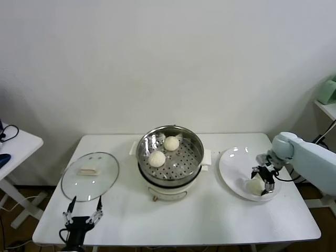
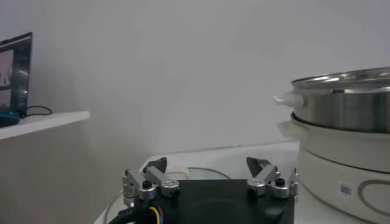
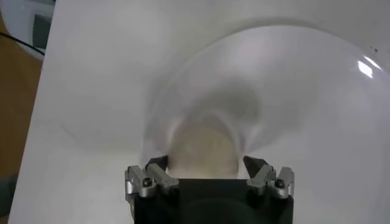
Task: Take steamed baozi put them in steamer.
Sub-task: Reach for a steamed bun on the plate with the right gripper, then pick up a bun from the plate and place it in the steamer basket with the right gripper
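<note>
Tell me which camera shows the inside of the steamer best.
The head view: it looks down into the round shiny stainless-steel steamer, showing its perforated tray and two cream-white round baozi on it. The left wrist view shows only the steamer's outer wall and white base from the side. The right wrist view does not show it.

The right arm (image 1: 310,157) was pale blue-white, smooth and rounded, ending in a dark right gripper (image 1: 263,178). The left gripper (image 2: 210,180) had a black body, silver metal finger links with dark screws, and yellow wiring
</note>
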Available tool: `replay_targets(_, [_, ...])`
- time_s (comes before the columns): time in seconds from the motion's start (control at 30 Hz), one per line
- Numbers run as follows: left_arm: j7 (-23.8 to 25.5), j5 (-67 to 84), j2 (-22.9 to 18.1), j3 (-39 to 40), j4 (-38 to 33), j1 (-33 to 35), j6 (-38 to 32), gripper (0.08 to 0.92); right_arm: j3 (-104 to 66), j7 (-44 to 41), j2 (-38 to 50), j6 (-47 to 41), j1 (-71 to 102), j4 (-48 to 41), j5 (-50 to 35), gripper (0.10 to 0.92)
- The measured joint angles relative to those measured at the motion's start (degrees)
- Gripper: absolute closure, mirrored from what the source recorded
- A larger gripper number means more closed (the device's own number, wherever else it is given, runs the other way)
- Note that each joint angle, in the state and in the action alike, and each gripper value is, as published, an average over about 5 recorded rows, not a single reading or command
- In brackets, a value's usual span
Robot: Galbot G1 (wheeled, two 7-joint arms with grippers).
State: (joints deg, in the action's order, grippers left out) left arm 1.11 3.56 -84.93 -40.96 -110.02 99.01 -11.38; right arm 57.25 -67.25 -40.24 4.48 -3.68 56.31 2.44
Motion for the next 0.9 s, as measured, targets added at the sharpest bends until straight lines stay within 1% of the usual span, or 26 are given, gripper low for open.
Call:
replay_targets(0.3, [0.1,-0.16,0.26,0.43,0.31,-0.17,-0.04,0.177,-0.1,-0.06,0.15,-0.1,-0.22,0.24,-0.16,0.316])
replay_targets(0.53, [0.13,-0.52,0.5,0.76,0.2,-0.22,-0.02,0.177,0.8,-0.32,0.14,-0.06,-2.08,1.33,-1.39,0.325])
replay_targets(0.7, [0.15,-0.71,0.7,1.07,0.01,-0.48,0.26,0.177,2.79,-1.17,-0.62,1.08,-6.86,3.47,-2.37,0.322])
replay_targets(0.9, [0.22,-1.41,0.87,1.39,-0.44,-0.72,0.41,0.177,6.81,-2.54,-2.38,5.6,-16.38,8.34,0.75,0.321])
